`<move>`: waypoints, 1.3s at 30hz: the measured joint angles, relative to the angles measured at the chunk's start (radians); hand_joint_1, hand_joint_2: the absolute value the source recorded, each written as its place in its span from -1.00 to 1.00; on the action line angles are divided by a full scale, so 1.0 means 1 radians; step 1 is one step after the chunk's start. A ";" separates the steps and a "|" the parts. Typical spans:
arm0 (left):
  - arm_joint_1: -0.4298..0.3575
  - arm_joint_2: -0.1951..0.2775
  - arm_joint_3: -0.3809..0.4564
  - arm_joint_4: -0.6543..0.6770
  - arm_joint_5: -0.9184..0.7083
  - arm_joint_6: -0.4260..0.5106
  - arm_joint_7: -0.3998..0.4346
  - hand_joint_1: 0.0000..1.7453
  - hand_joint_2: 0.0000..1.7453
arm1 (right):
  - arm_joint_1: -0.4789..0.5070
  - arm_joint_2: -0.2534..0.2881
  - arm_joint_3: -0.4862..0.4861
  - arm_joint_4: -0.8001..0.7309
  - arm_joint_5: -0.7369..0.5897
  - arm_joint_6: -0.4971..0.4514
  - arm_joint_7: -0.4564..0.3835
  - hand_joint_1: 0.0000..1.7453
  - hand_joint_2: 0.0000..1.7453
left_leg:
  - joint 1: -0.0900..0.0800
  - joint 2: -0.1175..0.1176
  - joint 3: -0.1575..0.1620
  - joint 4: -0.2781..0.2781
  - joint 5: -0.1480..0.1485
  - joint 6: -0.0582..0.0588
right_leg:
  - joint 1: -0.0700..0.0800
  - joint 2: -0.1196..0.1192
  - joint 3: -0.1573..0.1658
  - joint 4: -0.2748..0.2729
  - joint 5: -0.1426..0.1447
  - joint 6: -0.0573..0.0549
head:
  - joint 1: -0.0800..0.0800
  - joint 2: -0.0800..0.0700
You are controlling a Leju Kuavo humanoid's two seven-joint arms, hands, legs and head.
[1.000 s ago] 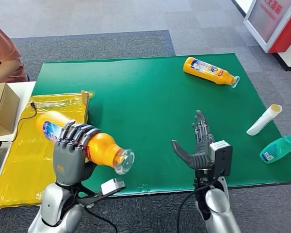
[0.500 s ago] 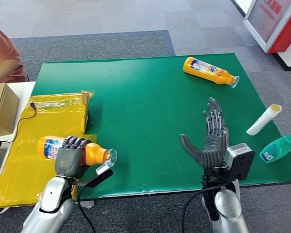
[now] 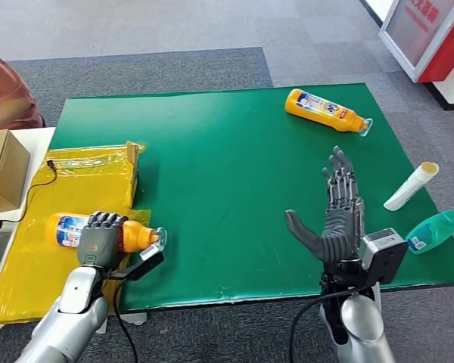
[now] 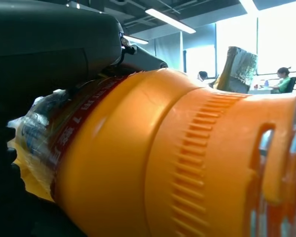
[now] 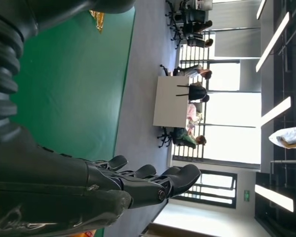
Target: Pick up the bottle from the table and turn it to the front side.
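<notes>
Two orange bottles: one [image 3: 102, 231] gripped on its side by the left hand [image 3: 103, 238], low over the yellow sheet [image 3: 36, 257] at the green mat's [image 3: 230, 181] near-left corner; a second orange bottle [image 3: 325, 110] lies far right. One white tube [image 3: 412, 186] and one teal bottle [image 3: 434, 231] sit at the right edge. The held bottle has dropped and shifted left since a second ago. Right hand [image 3: 333, 219] has risen, fingers spread wide, empty. Fingers hide the held bottle's middle.
</notes>
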 joint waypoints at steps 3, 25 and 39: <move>-0.009 -0.001 0.010 0.021 -0.016 0.021 0.016 -1.00 1.00 | 0.005 -0.002 0.000 0.000 -0.001 0.001 -0.001 -1.00 1.00 | 0.000 0.000 0.000 0.000 0.000 0.000 | 0.000 0.000 0.000 0.000 0.000 0.000 | 0.000 0.000; 0.020 -0.018 0.079 -0.017 -0.070 0.054 0.002 -1.00 1.00 | 0.038 -0.007 0.006 -0.001 -0.007 -0.008 -0.001 -1.00 1.00 | 0.000 0.000 0.001 0.000 0.000 -0.001 | 0.000 0.000 0.000 0.000 0.001 -0.001 | 0.000 0.000; 0.228 -0.092 0.073 -0.528 0.615 -0.063 -0.353 -1.00 1.00 | 0.116 -0.007 0.012 -0.048 0.025 -0.044 -0.010 -1.00 1.00 | 0.000 0.000 0.000 0.000 -0.002 0.001 | 0.000 0.000 0.000 0.000 -0.001 0.000 | 0.000 0.000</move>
